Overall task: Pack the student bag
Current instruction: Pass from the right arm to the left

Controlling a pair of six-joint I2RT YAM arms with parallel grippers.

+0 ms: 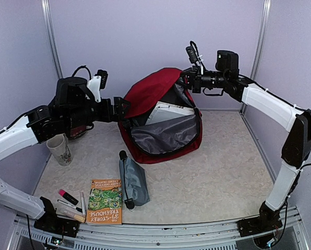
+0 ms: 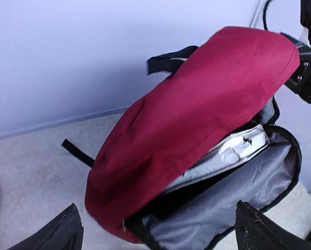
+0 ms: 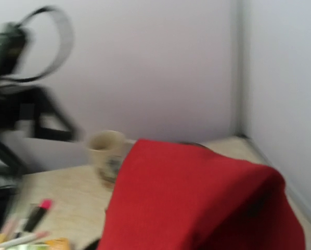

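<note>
The bag (image 1: pixel 150 91) sits at the back middle of the table (image 1: pixel 212 172), mouth facing the arms, grey lining showing and a white flat thing (image 1: pixel 168 112), perhaps a folder, already standing inside. The right gripper (image 1: pixel 188 78) is clenched at the top of the red flap and seems to be pinching it to hold the mouth up; its own camera is too blurred to confirm the grip. The left gripper (image 1: pixel 123 108) hangs just beside the bag's left edge with its jaws released and nothing between them. My reading is that one item is in and the step in hand is taking hold of the red flap with the left gripper to open the bag. The pouch (image 1: pixel 133 181), book (image 1: pixel 105 200), cup (image 1: pixel 59 148) and highlighter (image 1: pixel 68 197) lie near the front. Next, the left gripper would need to close on the left side of the flap, while the right holds the flap open.
</note>
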